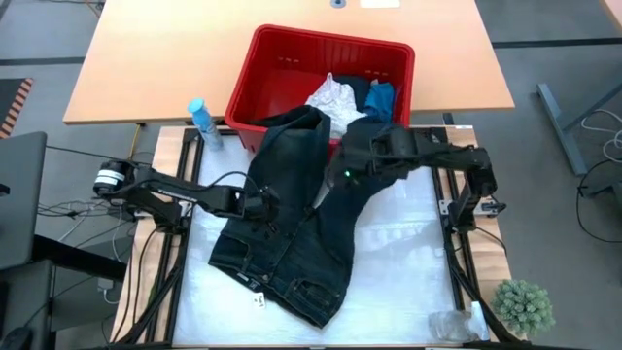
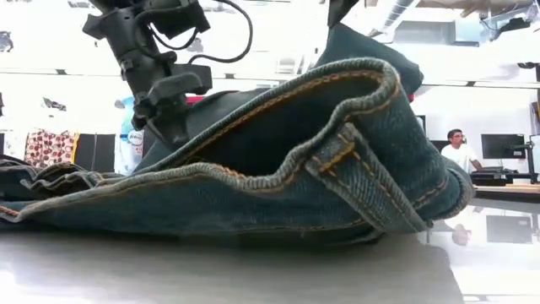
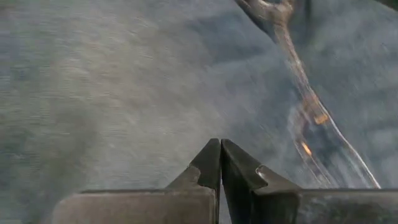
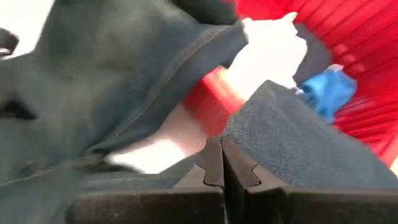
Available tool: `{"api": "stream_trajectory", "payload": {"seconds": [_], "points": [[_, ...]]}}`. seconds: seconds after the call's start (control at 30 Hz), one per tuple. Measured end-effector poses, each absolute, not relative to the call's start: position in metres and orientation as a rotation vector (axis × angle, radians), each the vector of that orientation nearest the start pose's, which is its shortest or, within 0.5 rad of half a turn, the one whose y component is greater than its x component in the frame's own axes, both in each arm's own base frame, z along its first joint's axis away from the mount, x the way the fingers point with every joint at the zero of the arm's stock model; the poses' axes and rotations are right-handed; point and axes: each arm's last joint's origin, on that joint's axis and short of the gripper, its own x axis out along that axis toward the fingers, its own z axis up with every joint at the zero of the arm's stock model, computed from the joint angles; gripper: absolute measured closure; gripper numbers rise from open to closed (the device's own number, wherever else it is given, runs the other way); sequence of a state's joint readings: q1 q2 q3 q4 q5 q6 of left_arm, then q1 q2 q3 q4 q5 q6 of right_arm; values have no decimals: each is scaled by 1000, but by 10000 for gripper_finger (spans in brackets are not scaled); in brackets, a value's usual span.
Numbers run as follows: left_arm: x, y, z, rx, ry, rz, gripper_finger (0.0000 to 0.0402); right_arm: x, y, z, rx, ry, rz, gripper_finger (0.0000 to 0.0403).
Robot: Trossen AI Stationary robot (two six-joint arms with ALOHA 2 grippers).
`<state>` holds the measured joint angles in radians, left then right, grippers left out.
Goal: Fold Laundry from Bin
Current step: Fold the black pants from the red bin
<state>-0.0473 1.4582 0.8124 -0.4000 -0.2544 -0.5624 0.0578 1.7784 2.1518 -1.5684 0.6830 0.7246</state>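
The jeans (image 1: 292, 228) lay spread across the tabletop (image 1: 408, 253), one leg trailing back over the rim of the bin (image 1: 282, 58), so they looked only partly drawn out and not yet flat enough to fold. The left end effector (image 1: 260, 206) sat on the denim well in from the jeans' left edge with its fingers pressed together; whether any cloth was pinched between them could not be told, but it seemed placed to hold or tug that side. The right end effector (image 1: 352, 167) hung just in front of the bin, its fingers closed on a fold of dark denim, apparently lifting that part clear. Just beyond the right end effector, inside the bin, rested a white crinkled cloth (image 1: 335, 97) and a small blue cloth (image 1: 381, 97).
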Motion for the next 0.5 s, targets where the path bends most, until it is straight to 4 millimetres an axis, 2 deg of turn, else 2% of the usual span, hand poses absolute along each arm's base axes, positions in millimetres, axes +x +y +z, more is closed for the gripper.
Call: {"api": "stream_trajectory", "payload": {"seconds": [0.2, 0.5], "points": [[268, -22, 182, -328, 988, 396, 401, 313, 31, 401, 265, 883, -897, 389], [262, -58, 181, -346, 1049, 207, 401, 303, 93, 358, 410, 976, -878, 389]]}}
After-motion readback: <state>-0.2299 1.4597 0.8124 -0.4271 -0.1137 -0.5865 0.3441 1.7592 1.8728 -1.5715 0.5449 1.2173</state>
